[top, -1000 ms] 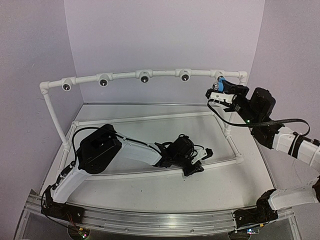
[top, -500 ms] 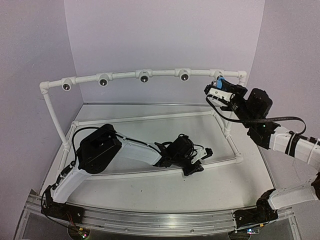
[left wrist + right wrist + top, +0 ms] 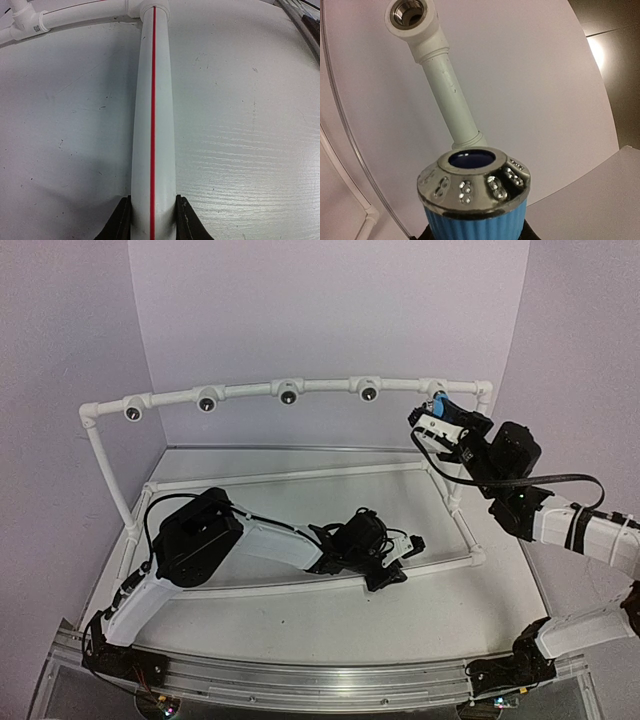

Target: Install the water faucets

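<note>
Against lilac walls (image 3: 300, 310) and a white tabletop (image 3: 300, 615), your right hand (image 3: 436, 418), clamped on the blue water faucet (image 3: 442, 403), has crept up-left to just below the rail's rightmost tee fitting (image 3: 434, 387), so seating it looks close, while your left hand (image 3: 398, 552) stays clamped on the base pipe (image 3: 152, 125).

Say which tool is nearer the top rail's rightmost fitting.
Right. The right tool, holding the blue faucet, is right at that fitting; the left tool grips the base pipe far below.
</note>
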Controlling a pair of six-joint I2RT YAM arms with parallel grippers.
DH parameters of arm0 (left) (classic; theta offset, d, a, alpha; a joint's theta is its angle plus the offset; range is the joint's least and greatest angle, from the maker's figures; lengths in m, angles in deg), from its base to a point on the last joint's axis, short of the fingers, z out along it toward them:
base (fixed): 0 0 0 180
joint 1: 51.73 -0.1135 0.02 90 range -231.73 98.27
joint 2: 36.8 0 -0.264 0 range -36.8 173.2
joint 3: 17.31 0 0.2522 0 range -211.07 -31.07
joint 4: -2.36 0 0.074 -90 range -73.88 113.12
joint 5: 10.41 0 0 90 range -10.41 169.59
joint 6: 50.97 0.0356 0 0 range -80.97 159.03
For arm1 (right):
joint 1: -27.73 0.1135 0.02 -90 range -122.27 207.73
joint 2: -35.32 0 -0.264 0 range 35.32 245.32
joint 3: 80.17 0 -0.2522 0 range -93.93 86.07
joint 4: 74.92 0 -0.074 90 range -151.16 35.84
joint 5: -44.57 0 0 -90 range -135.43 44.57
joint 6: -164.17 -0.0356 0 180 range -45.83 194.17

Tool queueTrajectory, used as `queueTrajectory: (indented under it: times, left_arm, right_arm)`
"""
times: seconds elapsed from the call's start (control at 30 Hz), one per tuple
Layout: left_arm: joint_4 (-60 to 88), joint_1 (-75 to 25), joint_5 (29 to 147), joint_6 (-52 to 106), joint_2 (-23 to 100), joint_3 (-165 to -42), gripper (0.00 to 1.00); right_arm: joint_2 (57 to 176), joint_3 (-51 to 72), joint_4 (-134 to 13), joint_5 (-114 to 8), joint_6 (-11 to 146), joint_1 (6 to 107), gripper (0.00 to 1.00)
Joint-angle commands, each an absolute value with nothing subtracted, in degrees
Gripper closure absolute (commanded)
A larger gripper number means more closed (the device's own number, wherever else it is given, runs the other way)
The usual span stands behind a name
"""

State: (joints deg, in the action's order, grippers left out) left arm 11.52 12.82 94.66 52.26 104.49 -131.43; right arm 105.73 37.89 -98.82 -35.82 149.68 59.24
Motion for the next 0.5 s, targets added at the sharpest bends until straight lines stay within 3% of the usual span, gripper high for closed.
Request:
queueTrajectory:
  times: [0.0,0.47]
  left_arm:
    - [17.09,14.32,99.8,54.19,104.97,-127.58,1.0]
    - [16.91,14.99,99.81,54.36,104.97,-127.08,1.0]
  right_arm:
    - [108.01,38.13,-101.03,-29.32,145.38,58.05,1.0]
    - [109.34,38.33,-103.89,-26.17,138.02,58.34,1.0]
